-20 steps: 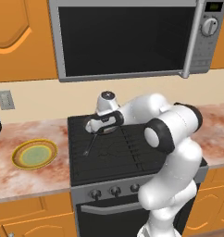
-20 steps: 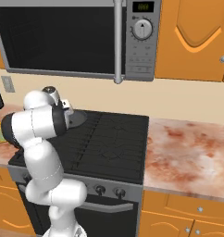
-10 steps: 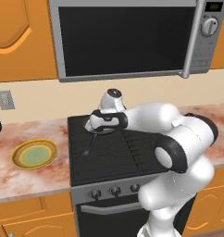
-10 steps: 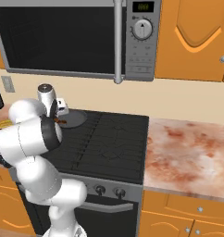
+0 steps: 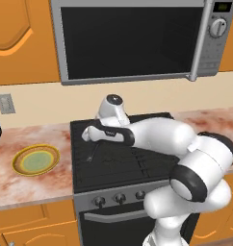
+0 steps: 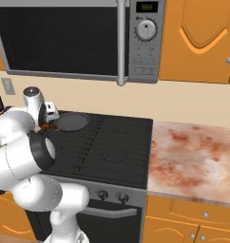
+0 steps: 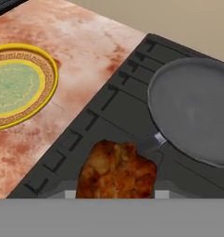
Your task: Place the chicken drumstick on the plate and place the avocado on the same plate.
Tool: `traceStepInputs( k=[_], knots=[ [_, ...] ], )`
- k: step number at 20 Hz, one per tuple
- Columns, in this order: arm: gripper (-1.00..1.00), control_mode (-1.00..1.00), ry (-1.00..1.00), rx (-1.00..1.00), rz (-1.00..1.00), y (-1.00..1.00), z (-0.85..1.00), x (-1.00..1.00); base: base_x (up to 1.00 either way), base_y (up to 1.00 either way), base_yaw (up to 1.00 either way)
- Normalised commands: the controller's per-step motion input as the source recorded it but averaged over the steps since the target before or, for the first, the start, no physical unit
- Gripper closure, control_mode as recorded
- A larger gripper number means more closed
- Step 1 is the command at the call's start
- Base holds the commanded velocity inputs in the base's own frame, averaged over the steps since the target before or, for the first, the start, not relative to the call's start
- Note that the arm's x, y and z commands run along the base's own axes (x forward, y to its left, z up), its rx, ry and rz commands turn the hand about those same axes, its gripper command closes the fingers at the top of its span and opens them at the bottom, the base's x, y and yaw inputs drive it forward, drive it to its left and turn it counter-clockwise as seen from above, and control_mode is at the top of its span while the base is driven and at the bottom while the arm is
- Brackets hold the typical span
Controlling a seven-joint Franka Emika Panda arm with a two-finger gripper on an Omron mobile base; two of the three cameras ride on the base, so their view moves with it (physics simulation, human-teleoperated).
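Orange-brown and crisp-looking, the chicken drumstick [image 7: 116,170] sits right at the bottom of your hand view, pinched in the gripper [image 7: 116,192], whose jaws are drawn in tight on it, and it hangs over the black stove top [image 7: 109,125] near the stove's left edge. In your left base view the gripper [image 5: 89,136] is stretched out over the stove's [image 5: 119,161] back left corner, the white arm [image 5: 159,139] reaching across from the lower right. Just beyond the drumstick in your hand view, the dark frying pan [image 7: 195,109] rests on the burner grates, its handle pointing toward the meat. From the right base view you see the frying pan [image 6: 72,122] at the stove's back left, with the gripper [image 6: 49,119] just beside it. The plate [image 5: 36,160], yellow rim and pale green centre, lies on the marbled counter [image 5: 32,182] left of the stove, well apart from the drumstick; your hand view shows the plate [image 7: 21,85] bare. The microwave [image 5: 133,38] hangs above.
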Motion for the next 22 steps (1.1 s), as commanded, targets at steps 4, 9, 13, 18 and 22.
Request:
traceStepInputs(
  k=[4,9,13,18,22],
  knots=[
    [1.00,-1.00,0.02,0.00,0.01,0.36,0.32,-0.25,0.00,0.00,0.00],
    [1.00,-1.00,0.01,0.00,0.00,0.53,0.15,-0.22,0.00,0.00,0.00],
    [1.00,-1.00,0.00,0.00,0.02,0.67,0.02,-0.11,0.00,0.00,0.00],
    [1.00,-1.00,0.00,-0.02,0.02,0.69,0.00,-0.08,0.00,0.00,0.00],
    [1.00,-1.00,0.02,-0.02,0.01,0.53,0.00,-0.01,0.00,0.00,0.00]
  ],
)
